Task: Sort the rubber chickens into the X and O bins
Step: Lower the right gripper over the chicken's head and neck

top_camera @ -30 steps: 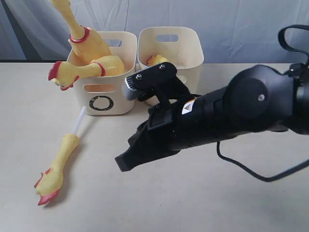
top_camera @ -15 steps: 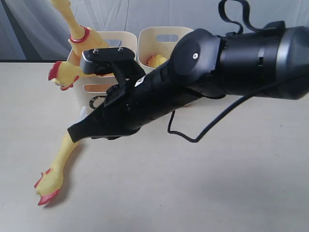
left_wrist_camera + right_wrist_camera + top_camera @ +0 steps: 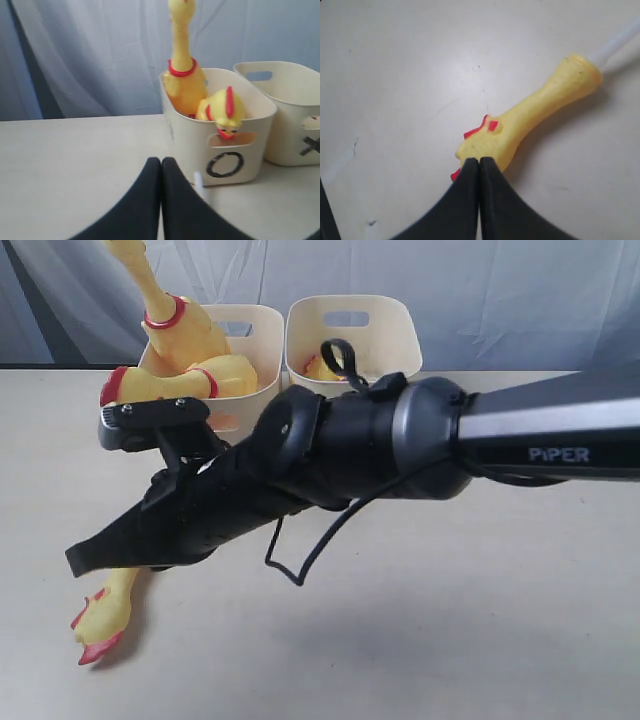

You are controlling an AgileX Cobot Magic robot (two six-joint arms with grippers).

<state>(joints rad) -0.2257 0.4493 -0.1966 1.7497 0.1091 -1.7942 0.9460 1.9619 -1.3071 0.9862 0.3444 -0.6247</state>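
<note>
Three chickens look sorted already: a tall chicken (image 3: 185,335) stands up out of the O bin (image 3: 192,145), a second chicken (image 3: 170,385) hangs its head over that rim, and a third chicken (image 3: 318,366) peeks from the X bin (image 3: 390,340). One to go: the thin chicken (image 3: 530,115), flat on the table (image 3: 450,620). The right gripper (image 3: 479,162) hovers at its head, fingers pressed together, holding nothing. The left gripper (image 3: 161,160) is also pressed together and empty, facing the O bin.

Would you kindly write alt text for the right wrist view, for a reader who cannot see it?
The right gripper, black and shut, points at the red-combed head of a thin yellow rubber chicken lying on a pale table. A white tube sticks out of the chicken's other end.
</note>
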